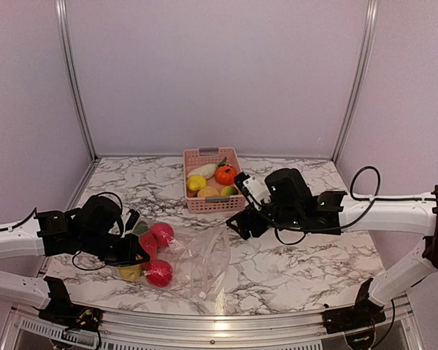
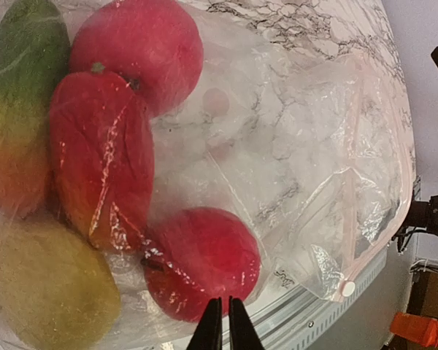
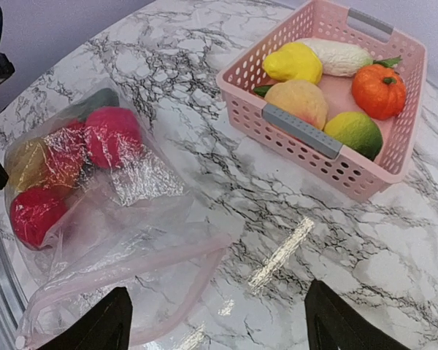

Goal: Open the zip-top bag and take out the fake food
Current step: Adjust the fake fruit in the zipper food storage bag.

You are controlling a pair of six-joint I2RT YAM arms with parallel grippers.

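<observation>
- Lower left of centre in the top view lies the zip-top bag (image 1: 197,259), flat and crinkled on the marble counter (image 1: 299,270), just right of the left arm.
- Inside it the fake food (image 1: 159,272) is bunched at the bag's left end. The left wrist view shows three red pieces, one going from green to orange, and one yellowish, all pressed against the film.
- The rest of the bag is slack and see-through. Its pink zip strip (image 3: 142,266) curves across the lower left of the right wrist view; sealed or parted, I can't tell.
- The left end effector (image 2: 220,313) has its fingers pressed together at the bottom edge of its own view, right at the bag's edge under a red piece. Whether film is caught between them, I can't tell.
- The right end effector (image 3: 217,306) is spread wide with nothing between the fingers, hanging over bare counter between bag and basket.
- Further out, at the centre of the top view, the pink basket (image 1: 212,205) holds more pieces: a white radish, a yellow one, an orange one, a peach-coloured one and a green one.
</observation>
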